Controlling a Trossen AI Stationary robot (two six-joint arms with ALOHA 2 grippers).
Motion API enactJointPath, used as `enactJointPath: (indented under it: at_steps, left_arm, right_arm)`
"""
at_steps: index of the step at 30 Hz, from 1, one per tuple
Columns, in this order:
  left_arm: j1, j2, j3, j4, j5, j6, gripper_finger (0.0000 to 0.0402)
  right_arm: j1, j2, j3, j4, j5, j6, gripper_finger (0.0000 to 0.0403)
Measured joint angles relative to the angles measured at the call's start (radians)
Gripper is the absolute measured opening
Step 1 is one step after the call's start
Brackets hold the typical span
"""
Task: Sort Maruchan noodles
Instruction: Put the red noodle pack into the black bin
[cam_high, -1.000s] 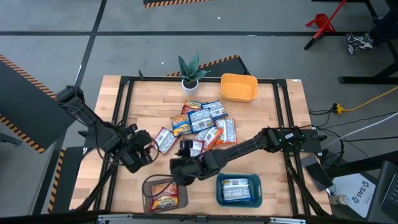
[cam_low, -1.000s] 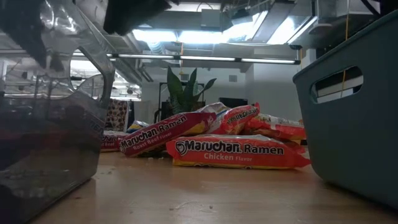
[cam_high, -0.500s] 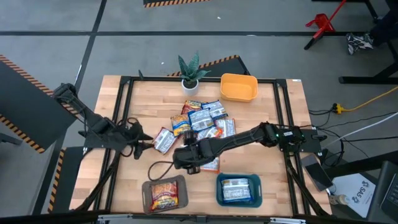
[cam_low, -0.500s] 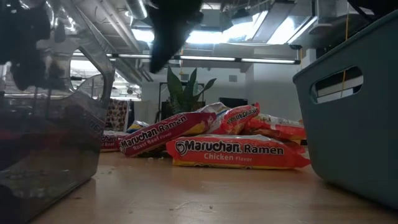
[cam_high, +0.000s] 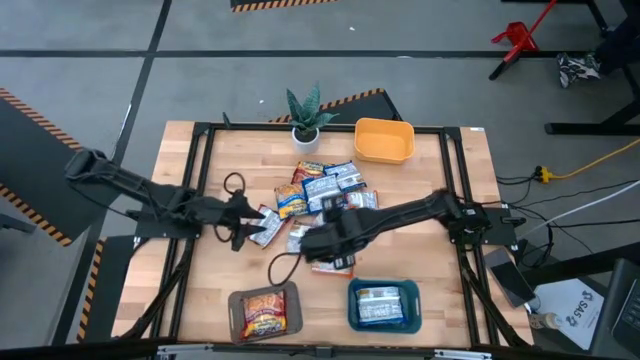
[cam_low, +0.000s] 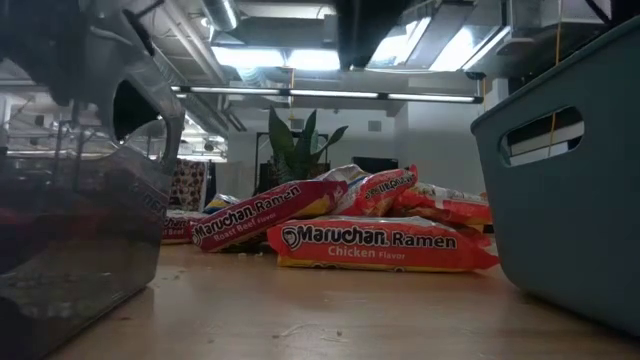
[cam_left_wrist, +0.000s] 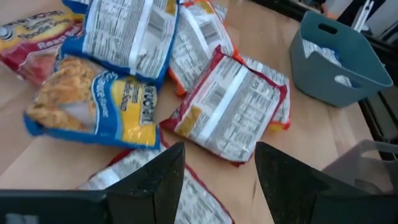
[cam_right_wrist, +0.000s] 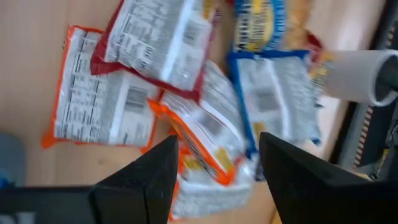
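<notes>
Swung back from the brown tray (cam_high: 262, 312) toward the heap of Maruchan noodles (cam_high: 325, 198) at mid-table, right arm. Hovering at the heap's near edge, right gripper (cam_high: 322, 240), fingers spread and empty; approaching its left flank, left gripper (cam_high: 243, 221), likewise agape. Needing one packet isolated, pinched by an edge. Reading "Maruchan Ramen Chicken Flavor" on the nearest packet (cam_low: 385, 246), "Beef Flavor" behind.

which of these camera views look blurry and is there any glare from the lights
Right wrist view: the ramen packets are smeared by motion blur. Left wrist view: packets sharper, the dark fingers soft. Low view: ceiling lights blow out bright, the near clear bin is out of focus. High view: evenly lit, no glare.
</notes>
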Motion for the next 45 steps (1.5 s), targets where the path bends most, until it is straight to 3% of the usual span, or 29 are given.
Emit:
enactJointPath:
  at_steps: [7,11,14,17,20,23,27,34,45]
  left_arm:
    - [0.103,0.108,0.0,0.181,0.146,0.057,0.0189]
    - [0.133,0.169,0.0,0.218,0.193,0.079,0.0189]
    - [0.148,0.227,0.0,0.267,0.222,0.084,0.0189]
    - [0.153,0.288,0.0,0.342,0.247,0.084,0.0189]
    - [0.152,0.351,0.0,0.394,0.248,0.084,0.0189]
    - [0.152,0.418,0.0,0.434,0.264,0.082,0.0189]
    - [0.153,0.501,0.0,0.477,0.266,0.081,0.0189]
    - [0.159,0.647,0.0,0.597,0.268,0.077,0.0189]
    - [0.159,0.792,0.003,0.735,0.287,0.076,0.0189]
  right_arm:
    - [0.0,-0.235,-0.161,-0.003,0.038,0.069,0.0211]
    - [0.0,-0.428,-0.384,0.078,0.123,0.158,0.0211]
    - [0.001,-0.568,-0.644,0.315,0.136,0.144,0.0211]
    - [0.001,-0.667,-0.899,0.65,0.078,0.08,0.0211]
    - [0.001,-0.683,-1.092,0.984,0.014,-0.038,0.0211]
    - [0.001,-0.653,-1.202,1.266,-0.048,-0.198,0.0211]
    - [0.001,-0.584,-1.241,1.394,-0.077,-0.418,0.0211]
    - [0.001,-0.492,-1.225,1.375,-0.127,-0.661,0.0211]
    - [0.0,-0.463,-1.224,1.379,-0.101,-0.824,0.0211]
